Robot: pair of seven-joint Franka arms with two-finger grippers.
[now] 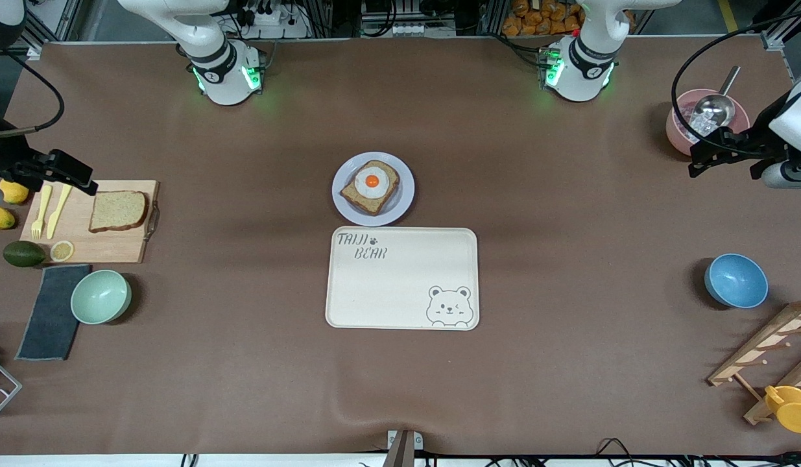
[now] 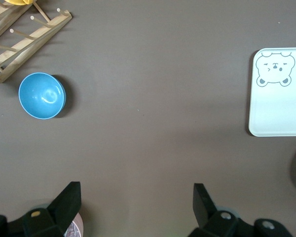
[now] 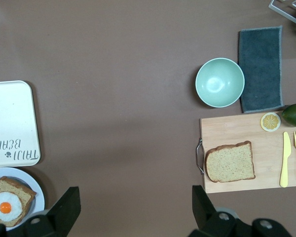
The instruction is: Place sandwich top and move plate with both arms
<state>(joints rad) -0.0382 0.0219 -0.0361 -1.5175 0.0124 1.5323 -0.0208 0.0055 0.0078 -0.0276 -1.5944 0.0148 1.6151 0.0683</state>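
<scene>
The sandwich top [image 1: 118,211] is a plain tan bread slice lying on a wooden cutting board [image 1: 108,243] at the right arm's end of the table; it also shows in the right wrist view [image 3: 230,162]. The pale plate [image 1: 405,194] sits at the table's middle and bears a bread slice with a fried egg [image 1: 370,187]; the plate also shows in the right wrist view [image 3: 33,185]. My right gripper [image 1: 53,172] is open and empty, up in the air by the board's edge [image 3: 133,210]. My left gripper [image 1: 724,162] is open and empty, up over the pink bowl [image 2: 136,205].
A cream bear-printed tray [image 1: 400,305] lies just nearer the camera than the plate. On the board lie a yellow knife and fork [image 1: 50,211]. A green bowl [image 1: 102,296], dark cloth [image 1: 50,311], avocado [image 1: 24,253], blue bowl [image 1: 736,280], pink bowl with scoop [image 1: 679,130] and wooden rack [image 1: 770,357] stand around.
</scene>
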